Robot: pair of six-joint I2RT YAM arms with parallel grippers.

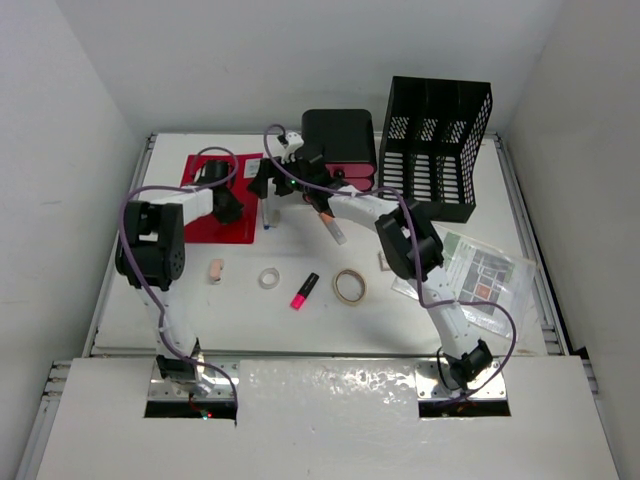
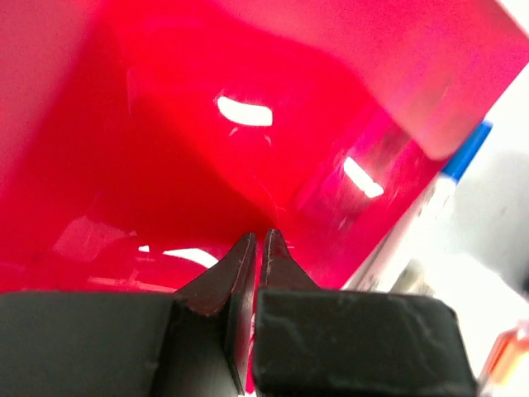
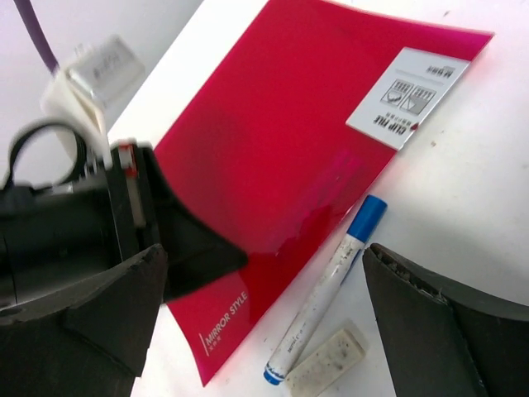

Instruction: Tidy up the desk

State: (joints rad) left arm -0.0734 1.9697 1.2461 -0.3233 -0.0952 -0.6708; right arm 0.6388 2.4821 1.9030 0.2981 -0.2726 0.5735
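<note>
The white desk [image 1: 200, 320] carries a glossy red folder [image 1: 205, 225] at its back left. My left gripper [image 1: 228, 207] is at the folder's right edge. In the left wrist view its jaws [image 2: 258, 240] are closed to a thin slit with red showing in it, pinching the folder [image 2: 165, 149]. My right gripper [image 1: 268, 185] is wide open and empty just right of the folder. In its wrist view the gripper [image 3: 264, 255] hovers over a blue-capped white marker [image 3: 322, 298] and a dirty white eraser [image 3: 326, 364] beside the folder [image 3: 289, 141].
A black box [image 1: 340, 145] and a black mesh file organizer [image 1: 435, 145] stand at the back. An orange-tipped marker [image 1: 330, 225], a peach eraser [image 1: 216, 270], a tape roll [image 1: 268, 278], a pink highlighter [image 1: 304, 290], a tape ring [image 1: 349, 287] and printed papers [image 1: 480, 275] lie nearer.
</note>
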